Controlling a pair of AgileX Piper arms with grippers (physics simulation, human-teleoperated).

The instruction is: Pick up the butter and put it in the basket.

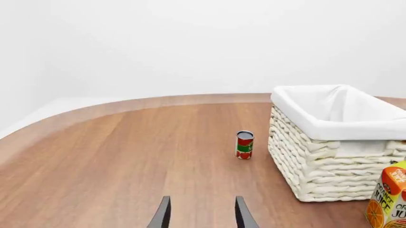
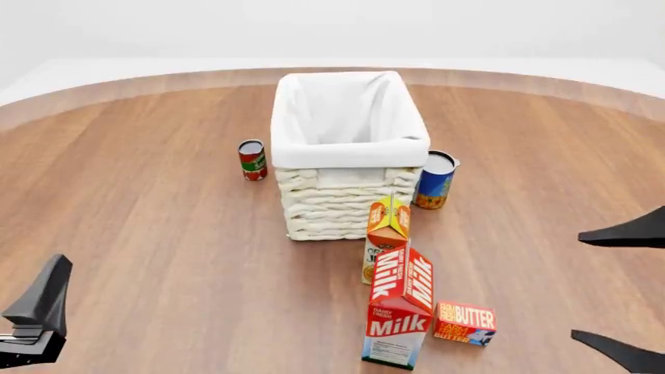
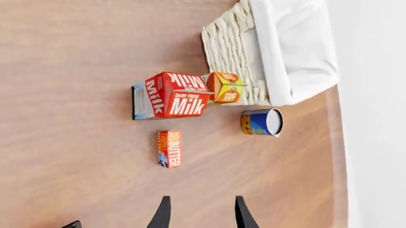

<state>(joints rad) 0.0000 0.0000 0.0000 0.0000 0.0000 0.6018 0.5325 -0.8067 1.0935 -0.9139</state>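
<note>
The butter (image 2: 465, 322) lay flat on the wooden table (image 2: 156, 202), near its front edge in the front view, just to the right of the milk carton (image 2: 400, 318) and close beside it; whether the 2 touched could not be told. From the right wrist camera the butter (image 3: 169, 148) showed its lettered top, with nothing resting on it and no finger near it.

The basket (image 2: 348, 153) stood upright in the middle of the table, well behind the butter, its white cloth liner folded over the rim. A juice carton (image 2: 387, 232) stood against the basket's front wall, between it and the milk carton. A small red-and-green can (image 2: 252, 160) stood to the basket's left, and a blue can (image 2: 434, 179) stood just beside its right front corner.

The right gripper (image 3: 200, 212) hung above the table off to the butter's right, its 2 dark fingers spread apart and holding nothing. The left gripper (image 1: 201, 212) sat low at the table's left front, pointed toward the red-and-green can (image 1: 244, 144) and the basket (image 1: 330, 142), its fingers likewise parted and empty. Only an edge of that arm showed at the lower left of the front view.
</note>
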